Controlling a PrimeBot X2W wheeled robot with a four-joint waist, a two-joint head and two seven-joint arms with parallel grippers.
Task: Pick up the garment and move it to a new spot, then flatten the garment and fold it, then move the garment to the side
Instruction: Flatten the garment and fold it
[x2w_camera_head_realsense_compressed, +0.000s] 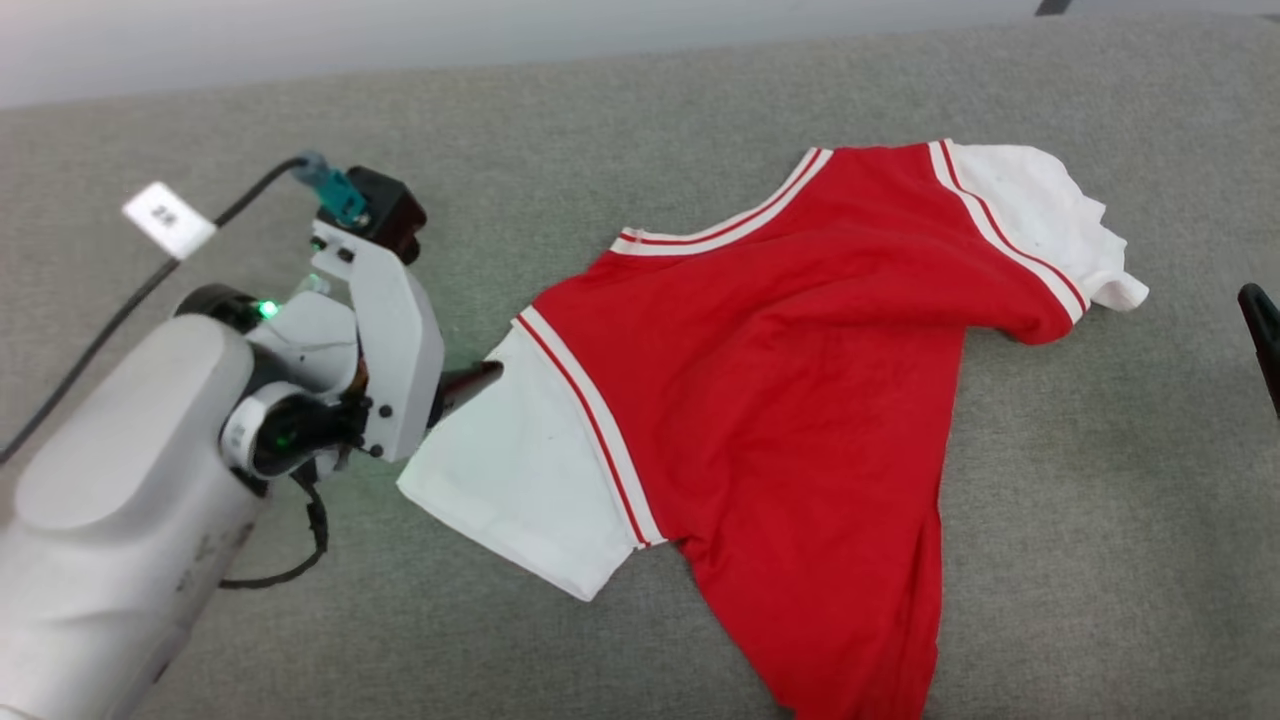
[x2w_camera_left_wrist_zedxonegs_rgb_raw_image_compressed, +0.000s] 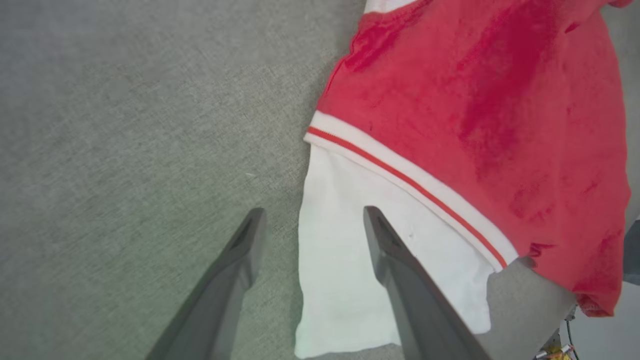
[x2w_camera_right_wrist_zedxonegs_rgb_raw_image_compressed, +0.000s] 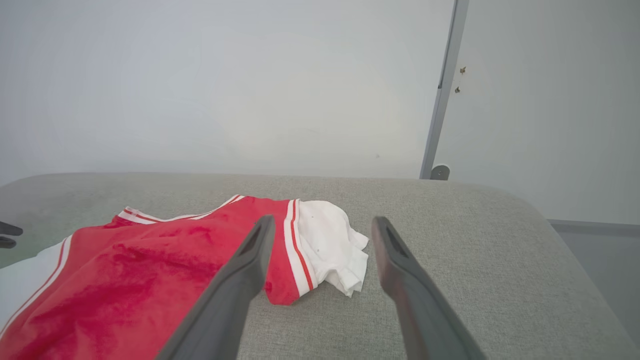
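A grey, cloth-covered counter (x2w_camera_head_realsense_compressed: 300, 640) is running back to a pale wall (x2w_camera_right_wrist_zedxonegs_rgb_raw_image_compressed: 200, 75). The garment (x2w_camera_head_realsense_compressed: 780, 400) is lying on it between the middle and the right edge, plain red side up. Its collar (x2w_camera_head_realsense_compressed: 720, 230) is pointing toward the far edge and its body is trailing toward the near edge, so the long axis is running far to near (tilted a little, the cloth bunching narrower as it comes). The shoulder line is crossing that axis. The left sleeve (x2w_camera_head_realsense_compressed: 520, 480) is spreading flat toward the left edge, and the right sleeve (x2w_camera_head_realsense_compressed: 1050, 220) is sitting crumpled toward the far right corner.

The left arm (x2w_camera_head_realsense_compressed: 130, 480) is the nearer one. The left jaws are standing apart and low at that sleeve's outer edge, one finger (x2w_camera_left_wrist_zedxonegs_rgb_raw_image_compressed: 240, 260) over bare counter and the other (x2w_camera_left_wrist_zedxonegs_rgb_raw_image_compressed: 395, 260) over white cloth; they are hanging above it, not touching it. The right jaws are also apart, hanging to the right of the garment, clear of the cloth and aiming at the crumpled sleeve.

This is looking like the flattening step. The coming move is probably turning on the left jaws pinching the sleeve edge straight ahead and drawing it toward the left edge, across the long axis. A thin single layer may be slipping free.
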